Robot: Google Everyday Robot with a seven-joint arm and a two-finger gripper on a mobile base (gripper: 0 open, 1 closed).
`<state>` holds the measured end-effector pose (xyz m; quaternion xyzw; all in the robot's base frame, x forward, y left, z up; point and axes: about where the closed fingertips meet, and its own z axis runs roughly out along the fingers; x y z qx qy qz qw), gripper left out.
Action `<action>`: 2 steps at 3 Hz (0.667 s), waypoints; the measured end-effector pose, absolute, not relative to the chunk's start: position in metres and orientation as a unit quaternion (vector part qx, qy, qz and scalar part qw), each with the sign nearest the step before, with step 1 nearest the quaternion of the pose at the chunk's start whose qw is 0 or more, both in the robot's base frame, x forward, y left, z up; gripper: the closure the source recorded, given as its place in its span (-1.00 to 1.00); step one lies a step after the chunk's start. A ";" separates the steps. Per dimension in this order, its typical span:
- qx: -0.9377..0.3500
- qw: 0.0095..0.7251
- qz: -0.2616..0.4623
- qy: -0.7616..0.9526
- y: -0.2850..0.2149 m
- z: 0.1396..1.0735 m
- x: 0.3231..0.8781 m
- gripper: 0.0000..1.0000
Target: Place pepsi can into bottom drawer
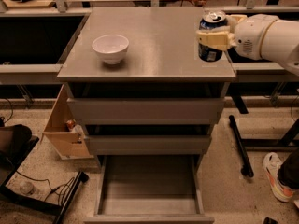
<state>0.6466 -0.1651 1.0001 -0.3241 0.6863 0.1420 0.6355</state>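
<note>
The pepsi can [210, 35], dark blue with a silver top, is held upright in my gripper [216, 37] above the right side of the grey cabinet top [154, 45]. The cream fingers [212, 38] are shut around the can's middle. My white arm reaches in from the right edge. The bottom drawer [149, 185] is pulled out below, a wide shallow grey tray with nothing visible in it. It lies well below and to the left of the can.
A white bowl [110, 48] stands on the cabinet top at the left. Two upper grey drawers [145, 111] are closed. A cardboard box [65, 129] leans at the cabinet's left. Black stand legs [240, 146] and a person's shoe [275, 176] are on the floor at right.
</note>
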 end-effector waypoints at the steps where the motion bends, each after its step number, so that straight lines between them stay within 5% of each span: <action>1: -0.325 0.630 0.155 0.688 -0.177 0.975 0.615 1.00; 2: -0.315 0.639 0.173 0.680 -0.183 0.932 0.602 1.00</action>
